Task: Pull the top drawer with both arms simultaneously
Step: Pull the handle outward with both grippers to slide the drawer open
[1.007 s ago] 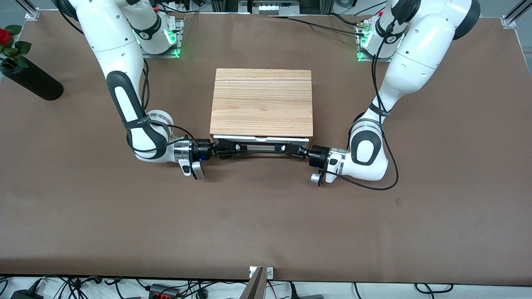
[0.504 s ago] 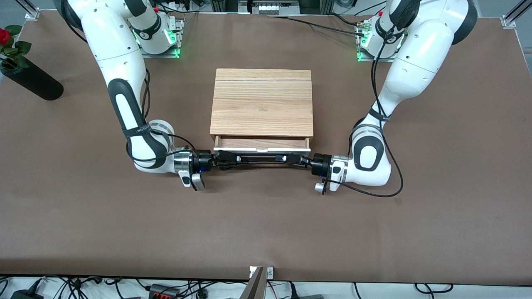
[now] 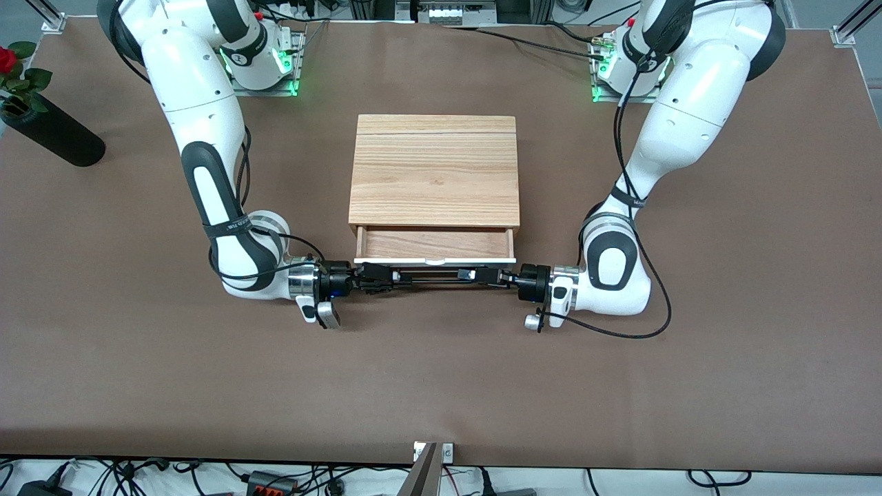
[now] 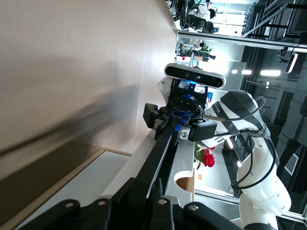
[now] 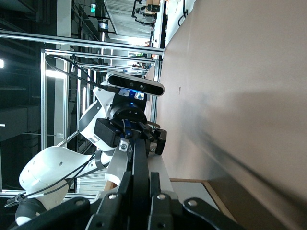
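Note:
The top drawer (image 3: 434,244) stands partly pulled out of the cabinet, its light wood inside showing above its white front panel (image 3: 434,261). Its long black bar handle (image 3: 431,275) runs along the front. My right gripper (image 3: 380,275) is shut on the handle near the right arm's end. My left gripper (image 3: 484,275) is shut on it near the left arm's end. In the left wrist view my left gripper (image 4: 145,180) clamps the bar (image 4: 162,151). In the right wrist view my right gripper (image 5: 140,173) clamps the bar (image 5: 139,153).
The light wood cabinet top (image 3: 434,169) lies farther from the front camera than the drawer. A black vase with a red rose (image 3: 48,131) stands at the right arm's end of the brown table (image 3: 441,386).
The drawer has slid out toward the front camera, from nearly closed to partly open. Both grippers moved with the handle, still shut on it.

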`<state>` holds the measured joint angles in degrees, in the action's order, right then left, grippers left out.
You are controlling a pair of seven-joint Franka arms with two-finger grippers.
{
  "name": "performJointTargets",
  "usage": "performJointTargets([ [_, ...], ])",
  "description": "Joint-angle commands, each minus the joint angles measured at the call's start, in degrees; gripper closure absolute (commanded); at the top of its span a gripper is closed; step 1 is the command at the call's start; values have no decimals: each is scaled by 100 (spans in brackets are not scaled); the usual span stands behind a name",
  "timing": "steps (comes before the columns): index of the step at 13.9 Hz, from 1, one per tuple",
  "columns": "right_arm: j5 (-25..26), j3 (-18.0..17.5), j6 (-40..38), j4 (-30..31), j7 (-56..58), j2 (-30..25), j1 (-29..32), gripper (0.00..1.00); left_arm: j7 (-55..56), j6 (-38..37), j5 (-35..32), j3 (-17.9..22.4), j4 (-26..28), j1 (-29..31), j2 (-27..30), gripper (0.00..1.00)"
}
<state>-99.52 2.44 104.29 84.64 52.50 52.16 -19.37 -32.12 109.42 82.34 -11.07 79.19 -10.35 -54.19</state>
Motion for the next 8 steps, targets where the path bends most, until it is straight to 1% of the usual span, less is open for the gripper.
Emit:
performJointTargets([
  [1,-59,2,206,-299,-258,110,83,80,207,-17,98,17,-193,7,-92,82],
  [2,-58,2,179,-299,-258,110,92,70,215,-17,89,17,-193,7,-92,82],
  [3,-67,2,162,-299,-266,84,100,54,207,-17,89,17,-185,7,-92,82],
  [4,-67,2,170,-290,-232,66,109,1,215,-17,89,17,-193,7,-92,81],
  [5,-59,11,223,-273,-144,58,109,0,207,-17,89,17,-193,7,-92,76],
  [6,-50,11,232,-264,-152,31,135,0,207,-17,63,25,-202,16,-92,43],
  [7,-50,2,214,-272,-152,22,153,0,120,-9,45,52,-211,16,-83,0],
  [8,-50,2,214,-272,-152,-4,162,0,127,-9,37,104,-228,7,-66,0],
])
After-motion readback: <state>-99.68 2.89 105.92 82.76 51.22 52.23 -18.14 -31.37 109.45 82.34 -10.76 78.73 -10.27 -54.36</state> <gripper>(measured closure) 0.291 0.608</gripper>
